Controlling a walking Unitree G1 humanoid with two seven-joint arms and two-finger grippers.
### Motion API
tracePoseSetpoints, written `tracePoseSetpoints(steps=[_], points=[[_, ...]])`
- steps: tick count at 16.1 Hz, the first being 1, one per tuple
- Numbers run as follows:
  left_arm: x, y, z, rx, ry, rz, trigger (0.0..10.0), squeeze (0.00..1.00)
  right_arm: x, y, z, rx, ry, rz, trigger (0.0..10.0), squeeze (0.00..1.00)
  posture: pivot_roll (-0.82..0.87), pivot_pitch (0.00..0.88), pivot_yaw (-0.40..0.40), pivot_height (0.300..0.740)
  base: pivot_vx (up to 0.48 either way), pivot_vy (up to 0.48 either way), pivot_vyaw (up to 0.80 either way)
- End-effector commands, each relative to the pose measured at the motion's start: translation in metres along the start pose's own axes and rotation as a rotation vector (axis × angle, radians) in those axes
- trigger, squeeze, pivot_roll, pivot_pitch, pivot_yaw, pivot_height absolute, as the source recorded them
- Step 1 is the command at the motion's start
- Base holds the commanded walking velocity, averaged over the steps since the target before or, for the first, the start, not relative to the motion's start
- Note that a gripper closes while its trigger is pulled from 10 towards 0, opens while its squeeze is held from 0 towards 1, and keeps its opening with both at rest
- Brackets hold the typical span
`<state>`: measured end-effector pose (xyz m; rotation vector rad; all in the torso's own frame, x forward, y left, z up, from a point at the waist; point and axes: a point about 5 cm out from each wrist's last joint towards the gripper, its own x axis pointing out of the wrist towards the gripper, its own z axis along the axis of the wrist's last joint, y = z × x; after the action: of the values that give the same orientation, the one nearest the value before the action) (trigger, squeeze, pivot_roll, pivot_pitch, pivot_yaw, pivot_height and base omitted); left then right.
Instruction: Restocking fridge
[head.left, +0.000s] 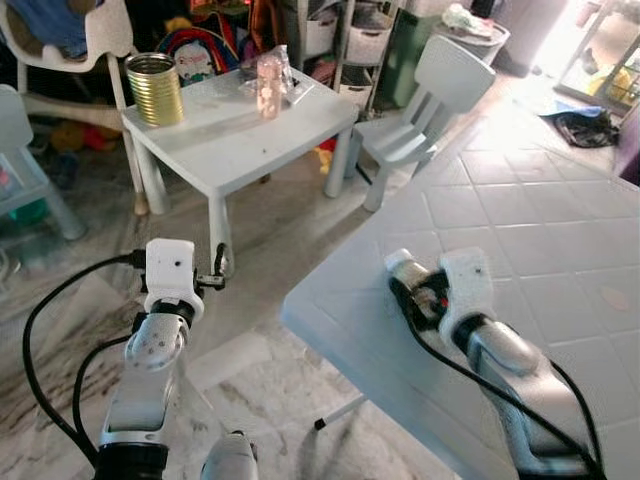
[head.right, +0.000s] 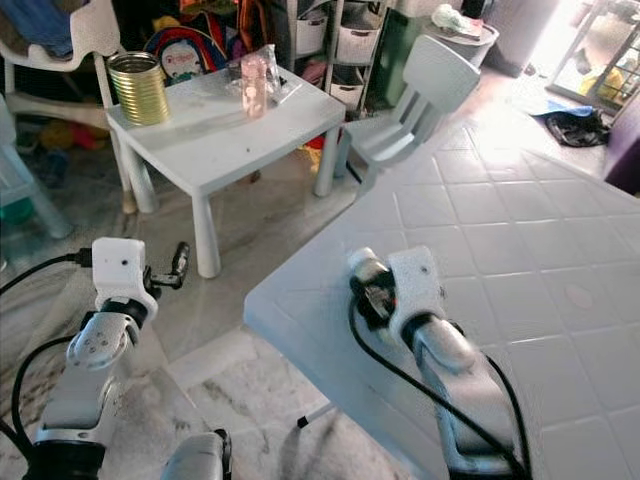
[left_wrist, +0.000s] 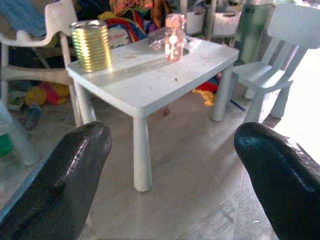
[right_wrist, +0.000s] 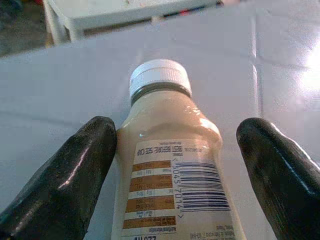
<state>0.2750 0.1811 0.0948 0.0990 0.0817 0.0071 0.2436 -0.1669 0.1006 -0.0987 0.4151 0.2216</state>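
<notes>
From the head camera's left eye, a large white plastic table (head.left: 560, 250) with a moulded tile pattern fills the right side, and the right arm reaches over its near left corner, where the white-capped end of a sauce bottle (head.left: 398, 262) shows just ahead of the wrist, its cap pointing far and left. On the left, the left arm rises over a pale marbled floor (head.left: 270, 230) towards a small white children's table (head.left: 250, 140) carrying a ribbed gold tin (head.left: 154, 88) and a pink bottle (head.left: 268, 86), with a small white chair (head.left: 430, 95) to its right. The right eye repeats this layout, the bottle's cap lying near the big table's left edge. In the left wrist view, the left gripper (left_wrist: 175, 175) has its glossy black fingers wide apart with nothing between them, and the small table stands well beyond. In the right wrist view, the bottle is smooth, cream-coloured plastic with a ridged white screw cap and a printed label with a barcode; its long axis runs straight away from the wrist, cap farthest. The right gripper (right_wrist: 177, 170) has its fingers spread; one finger touches the bottle's side and the other stands clear.
</notes>
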Motion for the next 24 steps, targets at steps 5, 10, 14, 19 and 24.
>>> tracePoseSetpoints(steps=[5,10,14,19,24], points=[[0.0,-0.007,0.0,-0.015,0.009,-0.041,10.0,0.0,-0.009,-0.006,-0.02,0.052,0.071,-0.089,10.0,0.0,0.07,0.111,-0.046,0.74,0.0,0.0,0.0],[0.002,-0.01,0.0,-0.015,0.015,-0.072,10.0,0.0,-0.003,-0.007,-0.005,0.113,0.048,-0.062,10.0,0.0,0.07,0.109,-0.039,0.74,0.0,0.0,0.0],[0.002,-0.014,-0.001,-0.017,0.025,-0.095,10.0,0.0,0.002,-0.018,0.036,0.125,-0.085,-0.07,10.0,0.0,0.07,0.109,-0.036,0.74,0.0,0.0,0.0],[0.002,-0.015,-0.002,-0.01,0.037,-0.105,10.0,0.0,0.007,-0.023,0.059,0.11,-0.152,-0.074,10.0,0.0,0.07,0.105,-0.035,0.74,0.0,0.0,0.0],[0.002,-0.018,-0.005,-0.005,0.056,-0.128,10.0,0.0,0.029,-0.031,0.08,0.145,-0.095,-0.043,10.0,0.0,0.07,0.101,-0.039,0.74,0.0,0.0,0.0]])
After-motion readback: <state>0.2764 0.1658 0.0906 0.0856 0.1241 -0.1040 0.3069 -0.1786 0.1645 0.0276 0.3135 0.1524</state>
